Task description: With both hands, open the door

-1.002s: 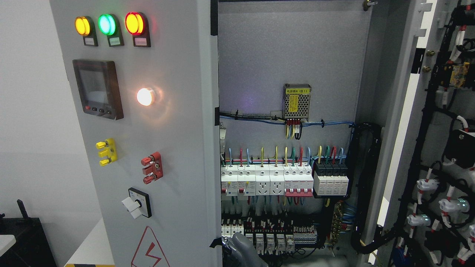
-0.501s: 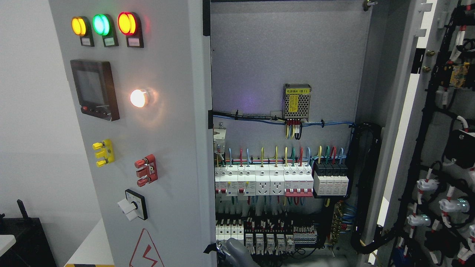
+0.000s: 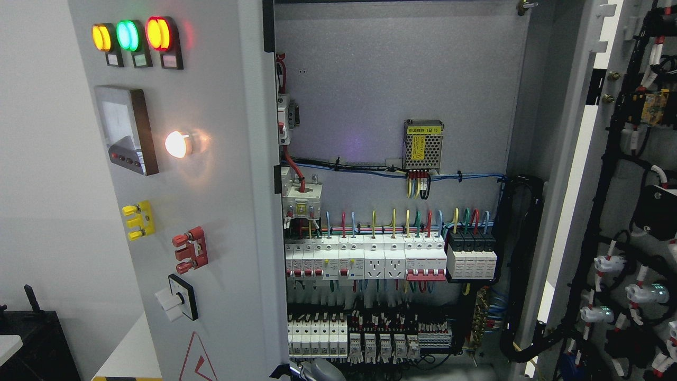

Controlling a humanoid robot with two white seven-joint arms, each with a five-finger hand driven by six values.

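The grey left door [image 3: 211,211] of the electrical cabinet stands partly swung out toward the left, its free edge near the picture's middle. It carries four lit lamps [image 3: 127,35], a meter [image 3: 127,129] and a rotary switch [image 3: 177,304]. The right door [image 3: 587,159] is wide open, its wired inner side facing me. A small grey part of a hand [image 3: 317,370] shows at the bottom edge, right beside the left door's lower free edge. From which side its arm comes is hidden. No other hand shows.
Inside the cabinet are a grey back panel [image 3: 396,69], a mesh power supply [image 3: 423,144], rows of breakers [image 3: 370,259] and a black cable bundle [image 3: 521,264]. A black object [image 3: 31,344] and a white wall sit left of the cabinet.
The left door has swung further open to the left, uncovering more breakers and a red-wired unit inside. The grey hand moved left and lower, so less of it shows.
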